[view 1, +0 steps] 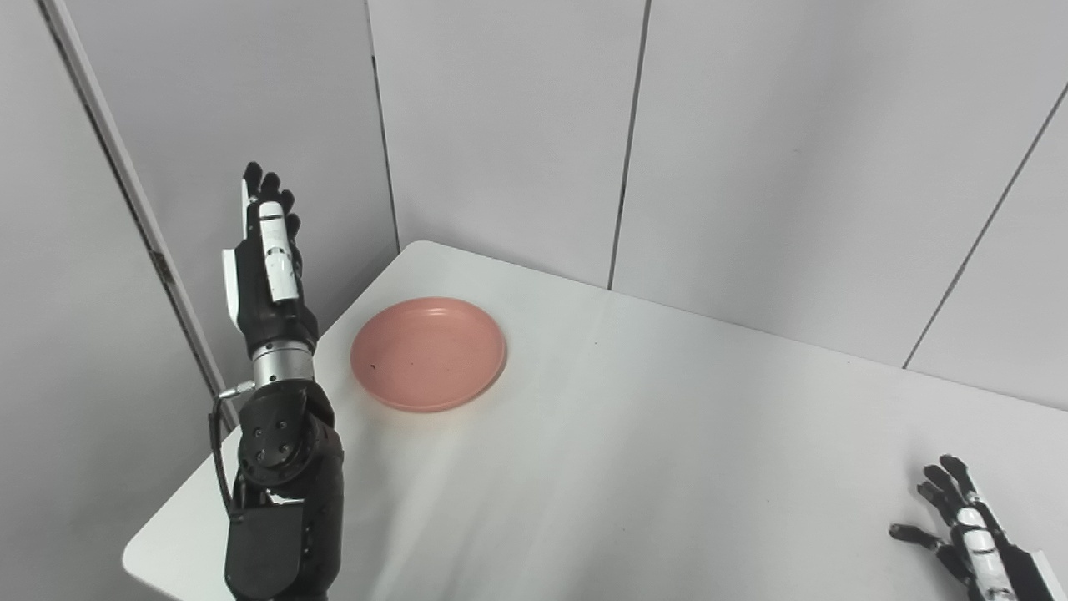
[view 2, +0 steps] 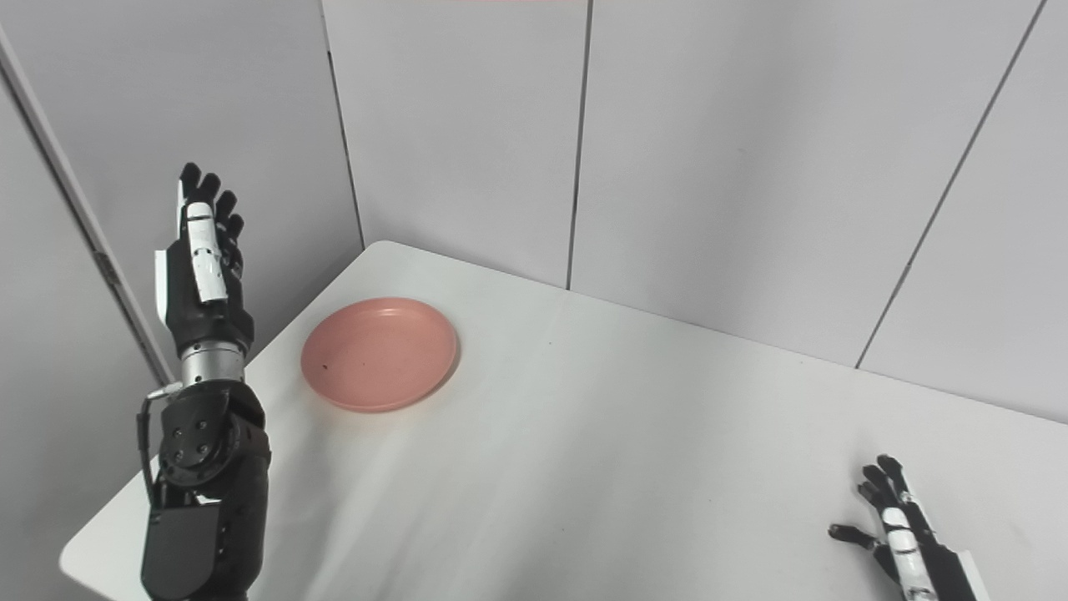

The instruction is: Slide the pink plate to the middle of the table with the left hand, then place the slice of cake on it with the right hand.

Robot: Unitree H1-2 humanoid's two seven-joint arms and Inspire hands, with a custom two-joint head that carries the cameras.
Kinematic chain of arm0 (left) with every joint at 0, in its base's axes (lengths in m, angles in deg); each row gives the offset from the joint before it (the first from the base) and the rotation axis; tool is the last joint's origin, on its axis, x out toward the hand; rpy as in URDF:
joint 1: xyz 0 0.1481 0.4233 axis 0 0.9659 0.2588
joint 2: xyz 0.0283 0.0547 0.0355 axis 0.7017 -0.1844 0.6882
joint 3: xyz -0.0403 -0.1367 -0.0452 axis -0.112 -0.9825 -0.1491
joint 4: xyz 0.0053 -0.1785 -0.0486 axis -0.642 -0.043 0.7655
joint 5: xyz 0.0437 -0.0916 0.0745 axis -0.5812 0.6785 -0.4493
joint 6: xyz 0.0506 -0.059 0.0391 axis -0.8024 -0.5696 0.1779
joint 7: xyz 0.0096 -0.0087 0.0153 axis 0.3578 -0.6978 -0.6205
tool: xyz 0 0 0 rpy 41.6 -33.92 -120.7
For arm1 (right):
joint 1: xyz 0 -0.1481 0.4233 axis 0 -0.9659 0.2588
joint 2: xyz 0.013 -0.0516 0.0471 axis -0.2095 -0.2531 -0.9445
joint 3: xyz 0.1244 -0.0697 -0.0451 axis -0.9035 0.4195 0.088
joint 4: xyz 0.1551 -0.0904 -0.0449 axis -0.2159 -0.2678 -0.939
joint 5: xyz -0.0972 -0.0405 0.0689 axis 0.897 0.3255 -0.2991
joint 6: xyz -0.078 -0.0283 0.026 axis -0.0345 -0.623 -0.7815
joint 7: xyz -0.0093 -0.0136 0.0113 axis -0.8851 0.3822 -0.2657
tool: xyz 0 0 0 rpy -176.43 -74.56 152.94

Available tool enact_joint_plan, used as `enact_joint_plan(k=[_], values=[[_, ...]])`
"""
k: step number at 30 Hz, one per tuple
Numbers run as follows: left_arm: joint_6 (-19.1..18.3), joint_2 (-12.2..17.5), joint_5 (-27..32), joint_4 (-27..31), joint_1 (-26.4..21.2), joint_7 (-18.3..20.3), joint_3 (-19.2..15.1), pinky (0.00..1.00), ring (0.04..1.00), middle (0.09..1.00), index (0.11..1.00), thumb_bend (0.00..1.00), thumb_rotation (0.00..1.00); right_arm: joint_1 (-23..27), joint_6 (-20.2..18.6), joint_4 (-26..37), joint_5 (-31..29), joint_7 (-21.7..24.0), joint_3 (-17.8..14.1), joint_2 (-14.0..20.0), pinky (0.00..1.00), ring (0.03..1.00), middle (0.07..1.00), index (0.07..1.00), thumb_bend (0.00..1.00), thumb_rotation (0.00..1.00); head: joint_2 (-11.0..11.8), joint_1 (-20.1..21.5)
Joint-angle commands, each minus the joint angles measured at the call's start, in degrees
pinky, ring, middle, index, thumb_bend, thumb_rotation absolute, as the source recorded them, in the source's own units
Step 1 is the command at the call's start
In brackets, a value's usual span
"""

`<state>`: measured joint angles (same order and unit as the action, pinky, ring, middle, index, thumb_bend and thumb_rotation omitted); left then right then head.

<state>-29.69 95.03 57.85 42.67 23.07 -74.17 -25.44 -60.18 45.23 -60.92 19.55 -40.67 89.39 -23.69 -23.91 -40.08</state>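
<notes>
The pink plate (view 1: 429,354) lay flat on the white table (view 1: 634,467), close to the far left corner and near the left edge, well off the middle where the task wanted it. It was empty apart from a tiny dark speck on its surface. No slice of cake appeared in either view, so the second half of the task had nothing visible to work with yet.

The left hand (view 1: 265,255) stood raised beside the table's left edge, clear of the plate and above it, with its fingers straight, held close together and pointing up, holding nothing. That flat, blade-like pose looked suited to a push rather than a grasp: brought down against the plate's outer rim, it could shove the plate toward the centre. The slide itself appeared not yet begun, since hand and plate were apart.

The right hand (view 2: 897,522) rested low at the near right of the table, fingers spread and empty, well apart from the plate. It seemed to be waiting its turn, kept out of the path the plate would need to travel. Grey wall panels (view 1: 501,125) closed in the table behind.
</notes>
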Motion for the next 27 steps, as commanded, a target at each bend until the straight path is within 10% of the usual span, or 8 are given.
enact_joint_plan(k=[1, 27], values=[[2.8, 0.7, 0.7, 0.5, -2.3, -1.0, -0.6, 1.0, 0.988, 1.0, 1.0, 0.38, 1.0, -2.0, -1.3, -0.7, 0.5, -0.3, -0.6, 1.3, 0.97, 0.944, 0.954, 0.975, 0.23, 1.0, -0.1, -0.1], [4.1, 2.0, 3.4, -10.0, -2.9, -2.0, -0.9, 0.99, 0.998, 1.0, 1.0, 0.32, 1.0, -2.0, -1.5, -0.4, -0.5, 0.4, -1.0, 1.5, 0.99, 0.953, 0.961, 0.981, 0.23, 1.0, -1.8, -1.1]])
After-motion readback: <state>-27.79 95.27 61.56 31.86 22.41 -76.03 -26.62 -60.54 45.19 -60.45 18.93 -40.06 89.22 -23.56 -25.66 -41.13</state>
